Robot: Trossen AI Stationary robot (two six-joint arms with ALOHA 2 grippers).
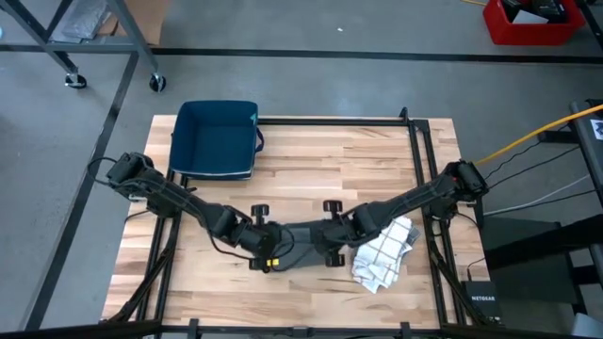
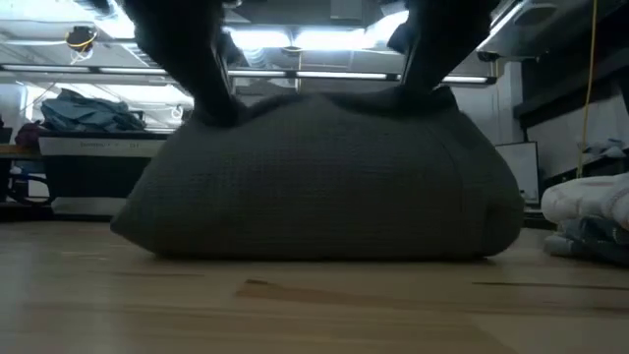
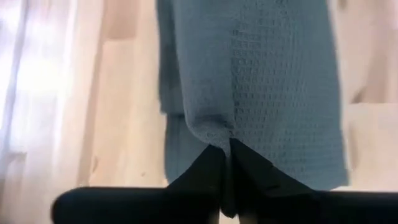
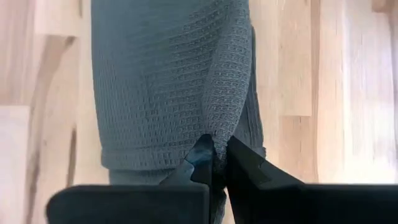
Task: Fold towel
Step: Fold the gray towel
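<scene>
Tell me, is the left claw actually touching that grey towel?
Touching. In the left wrist view, the left gripper has its dark fingers closed on a fold of the grey towel, which is pinched between them.

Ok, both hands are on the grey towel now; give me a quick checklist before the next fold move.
1. Left hand pinching the grey towel: ok.
2. Right hand pinching the same towel: ok.
3. Towel lifted clear of the table: not ok, its lower edge rests on the wood in the low view.
4. White checked cloth out of the way: not ok, it lies right beside the right hand.
5. Blue bin clear of the towel: ok.
</scene>
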